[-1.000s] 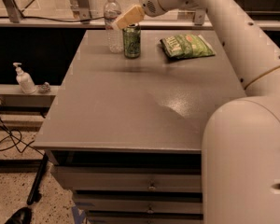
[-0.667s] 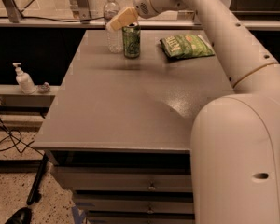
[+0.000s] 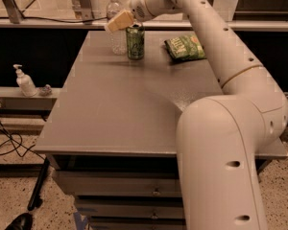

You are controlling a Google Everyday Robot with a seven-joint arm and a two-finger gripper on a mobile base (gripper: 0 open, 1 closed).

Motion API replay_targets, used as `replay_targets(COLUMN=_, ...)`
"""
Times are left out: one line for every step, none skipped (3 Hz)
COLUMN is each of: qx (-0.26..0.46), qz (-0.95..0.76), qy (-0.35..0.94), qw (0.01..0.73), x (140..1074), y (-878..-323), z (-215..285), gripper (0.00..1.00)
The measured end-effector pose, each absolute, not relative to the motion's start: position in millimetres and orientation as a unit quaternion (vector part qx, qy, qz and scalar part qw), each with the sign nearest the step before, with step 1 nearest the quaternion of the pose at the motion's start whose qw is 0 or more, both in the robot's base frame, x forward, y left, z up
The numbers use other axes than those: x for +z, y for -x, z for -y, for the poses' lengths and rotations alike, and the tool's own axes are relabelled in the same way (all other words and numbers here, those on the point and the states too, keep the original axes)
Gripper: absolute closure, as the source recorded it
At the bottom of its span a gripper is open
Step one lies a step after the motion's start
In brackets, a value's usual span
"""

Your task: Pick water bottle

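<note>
1. Nearest the camera, the robot's pale arm [image 3: 225, 166] rises at the right front of the counter [image 3: 110, 114]. It bends and reaches across towards the far left corner.
2. Under the counter's front edge sit closed drawers [image 3: 125, 188].
3. Dark cables [image 3: 5, 138] trail on the floor at the left.
4. A little further back on the left, a small white pump bottle [image 3: 25, 80] stands on a lower ledge [image 3: 9, 92], off the counter.
5. Towards the far end of the counter, a green can [image 3: 135, 43] stands upright. A green snack bag [image 3: 185, 47] lies flat to its right, apart from it.
6. The water bottle [image 3: 117, 43] stands upright just left of the can and slightly behind it, near the far edge, with its white cap showing on top.
7. The hand [image 3: 116, 23] hangs in front of the bottle's upper half, beside the can's top rim. It is spread wide, but I cannot tell whether it touches the bottle.
</note>
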State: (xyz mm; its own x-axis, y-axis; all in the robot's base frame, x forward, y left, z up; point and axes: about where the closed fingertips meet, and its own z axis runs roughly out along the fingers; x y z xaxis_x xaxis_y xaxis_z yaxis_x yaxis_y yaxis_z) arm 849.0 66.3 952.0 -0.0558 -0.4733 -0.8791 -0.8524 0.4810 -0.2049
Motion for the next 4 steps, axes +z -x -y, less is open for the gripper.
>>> replay_targets(qx=0.192, qz=-0.7, qy=0.474, qw=0.499, x=949.7, y=-858.1, z=-76.5, gripper=0.43)
replay_targets(qx=0.196, qz=-0.699, qy=0.474, qw=0.498, x=948.8, y=-863.3, z=-84.5, gripper=0.65)
replay_targets(qx=0.215, qz=-0.692, qy=0.466, qw=0.508, x=961.9, y=-860.1, z=-86.3, gripper=0.89)
replay_targets(qx=0.276, qz=-0.671, qy=0.438, qw=0.53, x=986.7, y=-844.5, z=-85.2, gripper=1.0)
